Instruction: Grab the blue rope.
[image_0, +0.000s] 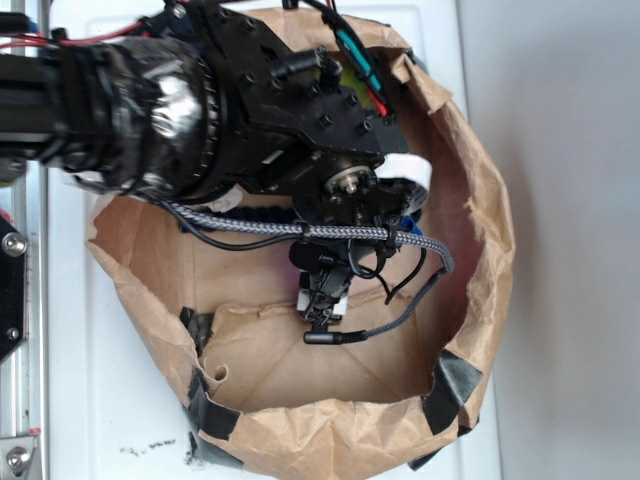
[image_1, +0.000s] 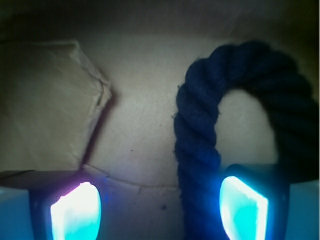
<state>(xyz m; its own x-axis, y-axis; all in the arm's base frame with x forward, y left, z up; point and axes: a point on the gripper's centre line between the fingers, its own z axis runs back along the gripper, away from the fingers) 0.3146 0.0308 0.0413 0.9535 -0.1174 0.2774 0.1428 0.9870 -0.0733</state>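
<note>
Both pincer (image_1: 160, 210) fingers spread wide, nothing clamped. Blue rope (image_1: 200, 130) arches on the paper bag (image_0: 470, 180) floor, one leg running down just inside the right finger (image_1: 244, 207), contact unclear.

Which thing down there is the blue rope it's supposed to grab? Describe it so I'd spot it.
Look inside the brown paper bag, on its floor under the gripper. The blue rope is thick, dark navy, twisted strands, bent in an arch. The robot's cable is thinner, grey-and-black braided.
</note>
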